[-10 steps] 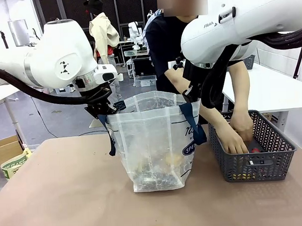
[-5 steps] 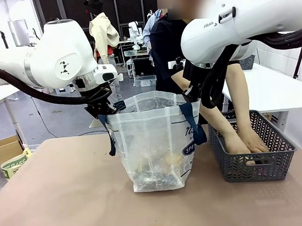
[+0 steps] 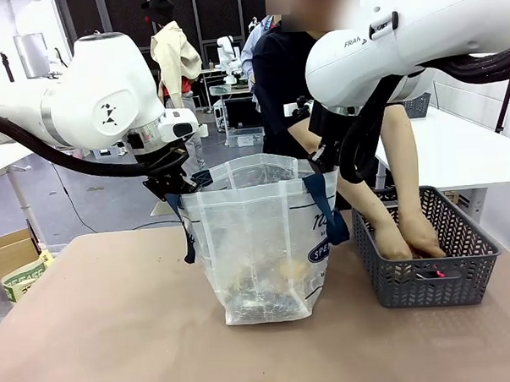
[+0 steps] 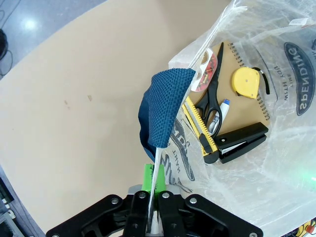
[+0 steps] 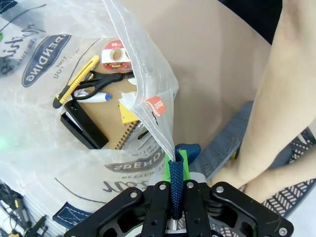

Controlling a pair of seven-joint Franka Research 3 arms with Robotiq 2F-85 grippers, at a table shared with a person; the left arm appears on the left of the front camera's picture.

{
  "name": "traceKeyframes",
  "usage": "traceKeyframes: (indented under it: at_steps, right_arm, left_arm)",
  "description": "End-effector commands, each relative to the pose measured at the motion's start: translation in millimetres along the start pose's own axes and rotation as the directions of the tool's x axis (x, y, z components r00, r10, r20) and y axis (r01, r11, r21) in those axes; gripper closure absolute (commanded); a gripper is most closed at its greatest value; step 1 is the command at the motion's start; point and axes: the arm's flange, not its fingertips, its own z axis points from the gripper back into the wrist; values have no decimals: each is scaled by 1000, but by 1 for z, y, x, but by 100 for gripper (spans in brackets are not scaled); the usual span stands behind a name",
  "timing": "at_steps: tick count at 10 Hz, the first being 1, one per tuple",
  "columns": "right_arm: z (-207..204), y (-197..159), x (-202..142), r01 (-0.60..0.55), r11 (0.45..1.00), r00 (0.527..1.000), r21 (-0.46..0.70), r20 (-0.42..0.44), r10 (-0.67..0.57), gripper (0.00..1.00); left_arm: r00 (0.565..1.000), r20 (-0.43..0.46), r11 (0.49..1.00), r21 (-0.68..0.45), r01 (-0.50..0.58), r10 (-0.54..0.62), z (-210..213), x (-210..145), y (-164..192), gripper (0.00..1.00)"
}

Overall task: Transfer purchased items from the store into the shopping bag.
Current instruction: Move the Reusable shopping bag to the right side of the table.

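The shopping bag [image 3: 257, 242] stood upright on the table [image 3: 117, 332], holding a spiral notebook [image 4: 243, 112], scissors [image 4: 213, 98] and a stapler [image 4: 242, 140]. The left gripper [image 4: 154, 192] and right gripper [image 5: 174, 187] each pinched its rim at a strap, spreading the mouth. Beyond, the person's hands [image 3: 422, 234] were down in the basket [image 3: 462, 275]. Judged mid-transfer; the next item must clear the rim.

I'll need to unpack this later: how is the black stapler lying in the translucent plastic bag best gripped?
Take the black stapler across its long narrow body, near the middle, coming straight down through the open mouth of the translucent plastic bag. It lies flat at the edge of the brown spiral notebook, long sides free; the yellow utility knife crowds one end.
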Motion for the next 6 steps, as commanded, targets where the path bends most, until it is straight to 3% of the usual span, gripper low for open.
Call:
traceKeyframes:
  at_steps: [1,6]
  right_arm:
    - [-1,-1,-1,1,1000,1000,0,-2,-1,100]
    - [-1,-1,-1,1,1000,1000,0,-2,-1,100]
  left_arm:
    - [1000,-2,1000,1,-2,2,-1,-1,1,100]
    - [1000,-2,1000,1,-2,2,-1,-1,1,100]
